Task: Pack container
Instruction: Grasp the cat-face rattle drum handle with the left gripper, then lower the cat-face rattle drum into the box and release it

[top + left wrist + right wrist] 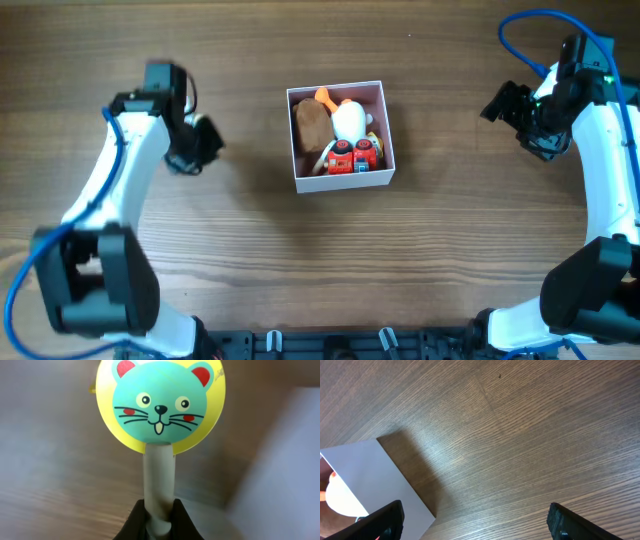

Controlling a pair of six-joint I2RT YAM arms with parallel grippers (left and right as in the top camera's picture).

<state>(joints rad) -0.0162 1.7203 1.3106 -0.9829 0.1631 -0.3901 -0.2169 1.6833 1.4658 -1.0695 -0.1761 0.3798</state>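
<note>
Overhead view: one container [345, 181] sits mid-bench [300, 260], between the two arms. It is square, shallow and lidless, with white outer walls and a pink inside. Its mouth faces up. Being square it has no long axis, and its sides are turned slightly off the frame's edges. Inside lie three clear toys: one brown lump [311, 125], one white toy [348, 120] and one red car [352, 156]. A yellow bit beside them is too small to name. The left tool [159, 521] pinches the grey stem of one paddle [160, 405], a teal whiskered face on a yellow disc, stem running straight out. The right tool [476, 521] is spread wide, holding nothing, well to the right of the container.
</note>
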